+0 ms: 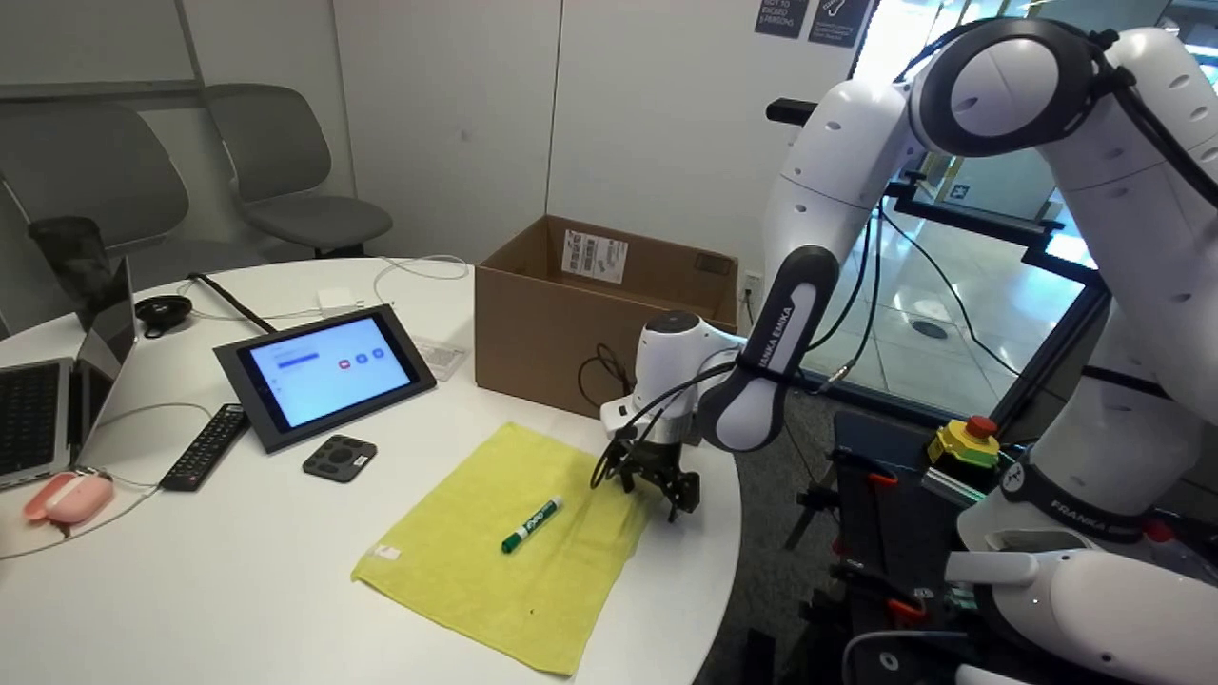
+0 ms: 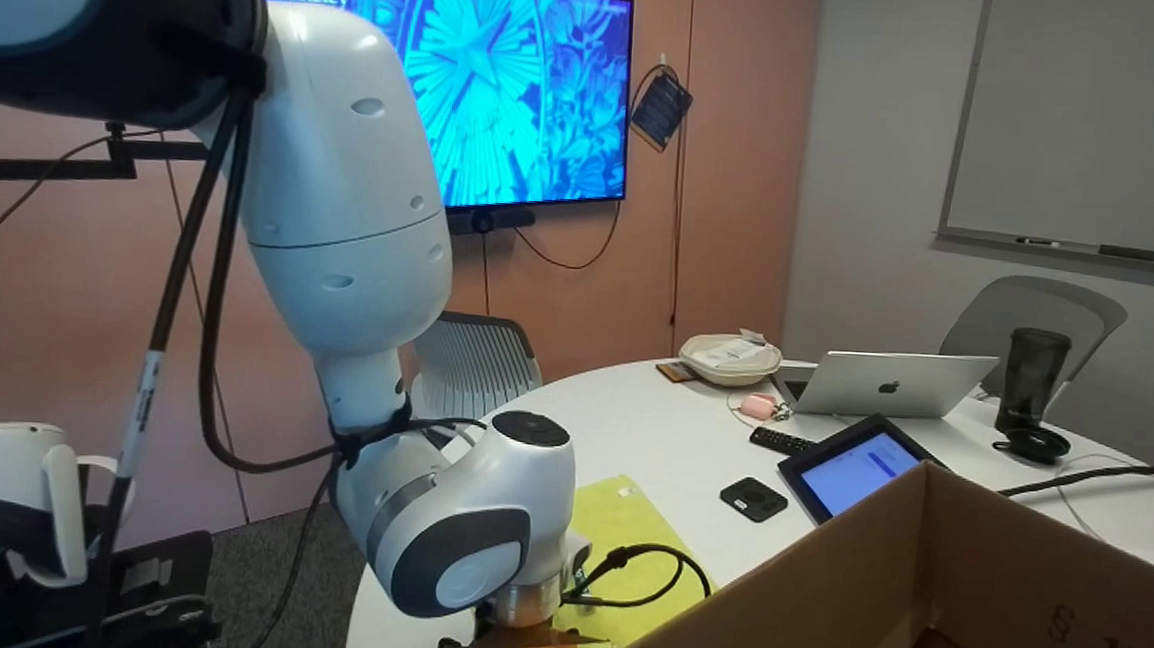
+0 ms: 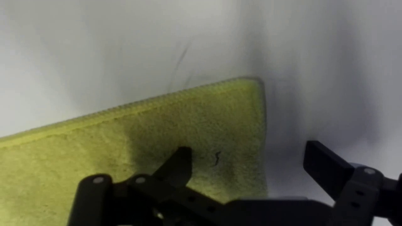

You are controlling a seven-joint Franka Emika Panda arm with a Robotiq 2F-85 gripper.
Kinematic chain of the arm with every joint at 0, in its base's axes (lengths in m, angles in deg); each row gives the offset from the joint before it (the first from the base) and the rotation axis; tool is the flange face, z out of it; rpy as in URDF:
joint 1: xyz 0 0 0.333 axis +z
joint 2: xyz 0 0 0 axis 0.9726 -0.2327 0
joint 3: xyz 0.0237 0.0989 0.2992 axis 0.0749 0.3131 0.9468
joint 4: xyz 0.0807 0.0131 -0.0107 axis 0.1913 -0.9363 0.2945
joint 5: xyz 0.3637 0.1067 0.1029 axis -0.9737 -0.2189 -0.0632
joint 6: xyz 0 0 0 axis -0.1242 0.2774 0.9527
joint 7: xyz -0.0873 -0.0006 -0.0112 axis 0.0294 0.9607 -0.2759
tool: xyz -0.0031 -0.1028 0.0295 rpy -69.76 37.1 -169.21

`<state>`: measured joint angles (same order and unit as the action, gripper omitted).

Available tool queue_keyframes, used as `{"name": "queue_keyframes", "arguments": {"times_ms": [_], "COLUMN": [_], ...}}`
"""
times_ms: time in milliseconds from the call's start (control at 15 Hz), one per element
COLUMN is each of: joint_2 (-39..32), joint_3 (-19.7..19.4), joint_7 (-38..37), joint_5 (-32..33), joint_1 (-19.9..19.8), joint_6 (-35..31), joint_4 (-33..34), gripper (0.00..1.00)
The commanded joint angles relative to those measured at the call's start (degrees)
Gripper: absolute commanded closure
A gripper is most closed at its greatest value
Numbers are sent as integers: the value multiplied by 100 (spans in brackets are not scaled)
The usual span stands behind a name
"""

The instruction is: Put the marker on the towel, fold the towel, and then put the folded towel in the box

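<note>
Jaws wide apart, the tool (image 3: 248, 150) straddled a corner of the yellow-green towel (image 1: 509, 585) spread on the worktop (image 1: 228, 599); the green Expo marker (image 1: 532, 525) lay on the towel, apart from the tool.

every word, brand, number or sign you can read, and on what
"EXPO": marker
"ANKA EMIKA": arm link, partly hidden
"FRANKA EM": arm base
"Berkeley": wall screen
"176-": box, inside
"NOT TO EXCEED", "PERSONS": wall sign
Apple logo: laptop
Too small or blurred: box label, tablet screen, towel tag, other wall sign
</note>
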<state>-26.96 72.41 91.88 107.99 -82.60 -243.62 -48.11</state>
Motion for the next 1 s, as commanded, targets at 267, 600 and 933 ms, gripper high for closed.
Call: {"name": "queue_keyframes", "arguments": {"times_ms": [267,600,933], "joint_2": [36,61,153], "joint_3": [-74,-65,143], "joint_7": [-27,-16,-3], "joint_5": [168,186,25], "joint_1": [-22,-25,-267], "joint_6": [-420,-353,-153], "joint_4": [-436,-455,-440], "gripper": [55,92,97]}}
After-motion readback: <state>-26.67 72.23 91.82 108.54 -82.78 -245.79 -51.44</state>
